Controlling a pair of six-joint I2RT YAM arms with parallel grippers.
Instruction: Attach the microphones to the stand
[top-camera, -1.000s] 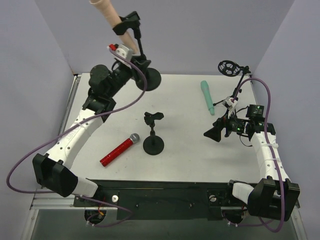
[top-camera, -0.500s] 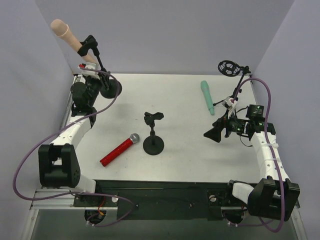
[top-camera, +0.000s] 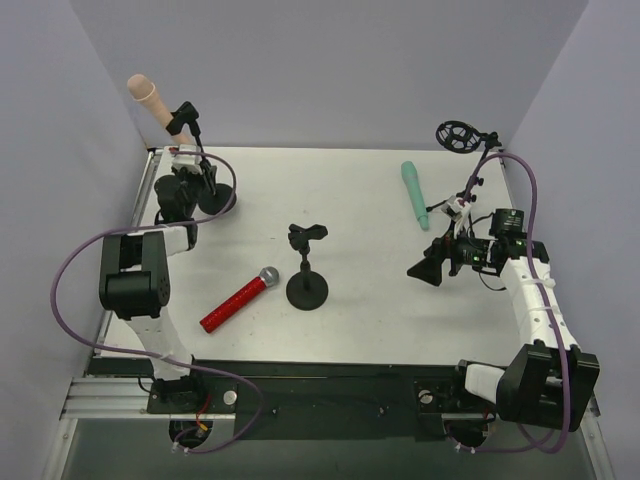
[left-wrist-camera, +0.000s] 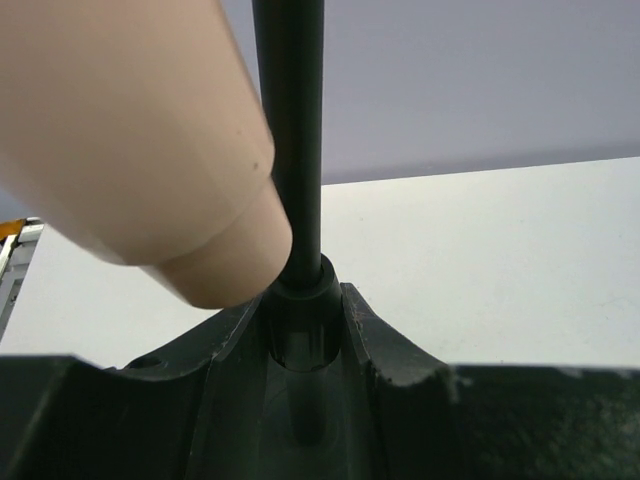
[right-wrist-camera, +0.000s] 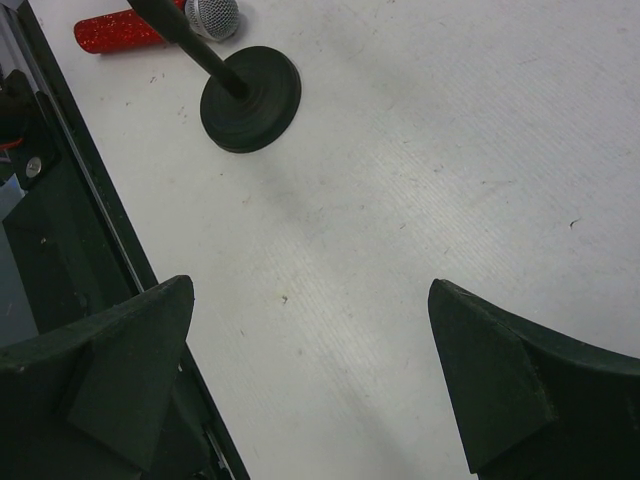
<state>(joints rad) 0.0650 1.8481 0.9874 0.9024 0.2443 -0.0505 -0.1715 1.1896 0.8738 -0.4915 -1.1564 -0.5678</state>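
Overhead view spans the table (top-camera: 380, 320); right wrist closely shares the centre stand (right-wrist-camera: 250, 98).

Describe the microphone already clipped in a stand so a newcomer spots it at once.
Go to the far left corner of the white table, where a tall black stand rises. The pale pink microphone sits tilted in its clip. Unlike the red microphone and the teal microphone, it is not lying flat.

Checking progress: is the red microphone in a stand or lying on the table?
Lying on the table. The red microphone lies flat beside the middle stand, whose clip holds nothing.
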